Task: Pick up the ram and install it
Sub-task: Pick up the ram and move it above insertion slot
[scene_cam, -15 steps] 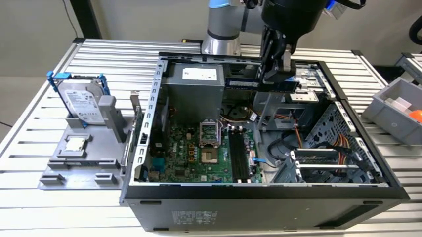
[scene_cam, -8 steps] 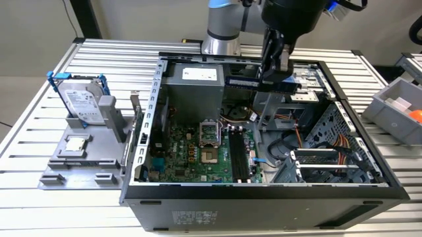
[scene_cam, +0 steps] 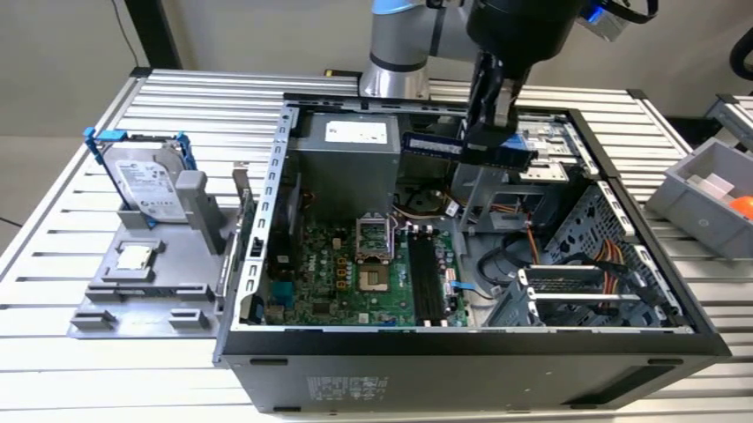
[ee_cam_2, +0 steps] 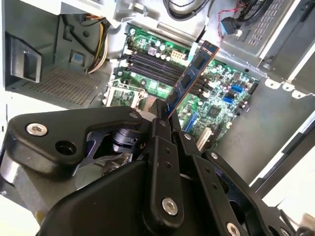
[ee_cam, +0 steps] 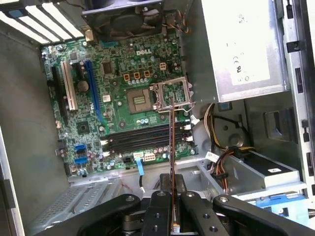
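Gripper pinches the ram near its middle, edge-on above the motherboard, clear of its empty slots, open room around.

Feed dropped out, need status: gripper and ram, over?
Gripper shut on ram. Held above motherboard, not yet seated. Memory slots empty, nothing seen between.

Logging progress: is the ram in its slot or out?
Out: the pincer holds the ram above the board, slots empty.
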Controlling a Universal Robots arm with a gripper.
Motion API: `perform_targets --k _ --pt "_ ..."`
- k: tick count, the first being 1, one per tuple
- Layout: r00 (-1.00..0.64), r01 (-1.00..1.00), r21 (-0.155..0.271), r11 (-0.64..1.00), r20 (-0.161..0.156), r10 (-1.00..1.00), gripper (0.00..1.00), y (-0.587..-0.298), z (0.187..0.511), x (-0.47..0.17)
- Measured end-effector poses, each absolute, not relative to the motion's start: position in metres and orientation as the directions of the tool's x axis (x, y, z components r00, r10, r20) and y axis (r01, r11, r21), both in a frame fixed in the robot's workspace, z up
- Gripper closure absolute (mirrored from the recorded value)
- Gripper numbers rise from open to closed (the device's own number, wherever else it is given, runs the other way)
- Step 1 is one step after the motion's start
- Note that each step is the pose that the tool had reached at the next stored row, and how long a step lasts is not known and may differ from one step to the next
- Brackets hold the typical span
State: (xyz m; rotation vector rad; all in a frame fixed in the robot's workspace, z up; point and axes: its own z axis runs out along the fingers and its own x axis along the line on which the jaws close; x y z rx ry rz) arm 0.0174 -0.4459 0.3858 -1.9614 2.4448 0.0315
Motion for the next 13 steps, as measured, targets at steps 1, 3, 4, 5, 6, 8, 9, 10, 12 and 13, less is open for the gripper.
perform_targets --k 1,3,4,5,6,8,9,10,12,13 --pt "-0.224 -0.975 0.011 0.224 -0.018 -0.974 1.00 -0.4459 0.3858 0.0174" --pt "-0.237 -0.972 0.011 0.237 -0.018 -0.971 1.00 -0.4459 0.3858 0.0174" --pt "-0.244 -0.970 0.011 0.243 -0.018 -0.970 1.00 -0.4459 0.3858 0.0174" --pt "-0.250 -0.968 0.011 0.250 -0.018 -0.968 1.00 -0.4459 0.3858 0.0174" --pt "-0.257 -0.966 0.011 0.257 -0.018 -0.966 1.00 -0.4459 0.3858 0.0174" --pt "-0.271 -0.963 0.011 0.271 -0.018 -0.962 1.00 -0.4459 0.3858 0.0174" --pt "-0.277 -0.961 0.011 0.277 -0.018 -0.961 1.00 -0.4459 0.3858 0.0174" --pt "-0.283 -0.959 0.011 0.283 -0.018 -0.959 1.00 -0.4459 0.3858 0.0174" --pt "-0.296 -0.955 0.011 0.295 -0.018 -0.955 1.00 -0.4459 0.3858 0.0174" --pt "-0.302 -0.953 0.011 0.302 -0.018 -0.953 1.00 -0.4459 0.3858 0.0174"
